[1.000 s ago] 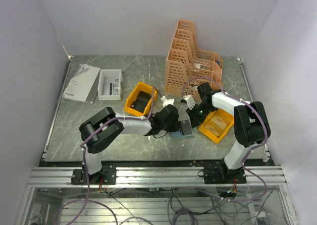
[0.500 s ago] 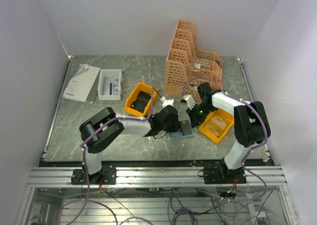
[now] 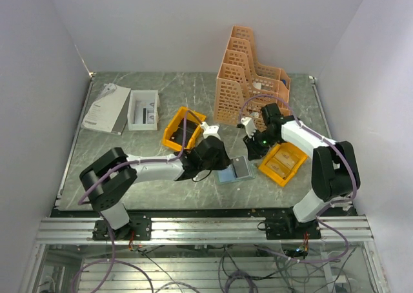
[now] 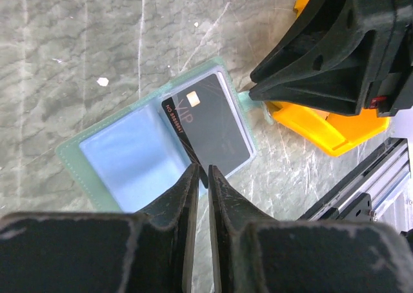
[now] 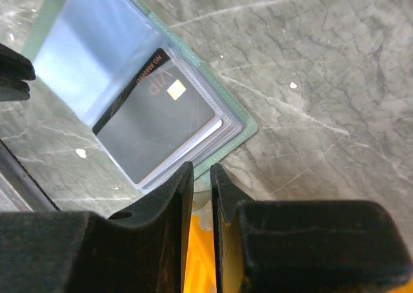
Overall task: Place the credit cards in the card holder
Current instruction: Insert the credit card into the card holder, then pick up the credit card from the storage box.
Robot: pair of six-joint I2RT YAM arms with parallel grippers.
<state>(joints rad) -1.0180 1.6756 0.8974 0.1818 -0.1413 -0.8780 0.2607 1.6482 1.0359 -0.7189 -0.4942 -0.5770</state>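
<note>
Card holder [image 3: 236, 170] laid open on the surface [image 3: 129, 106], just beside the yellow bin [image 3: 284, 166].
Top view: the left pincer [image 3: 221, 165] is placed across the holder from the bin, the right pincer [image 3: 250, 155] on the bin side. Left wrist: jaws are narrowly parted at the credit card [image 4: 210, 128] corner, its long axis along the fold. Right wrist: jaws are barely parted and nothing is gripped.

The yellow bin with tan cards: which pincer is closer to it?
Right. The right pincer hangs just beside the bin; the left pincer hovers by the wallet, farther away.
</note>
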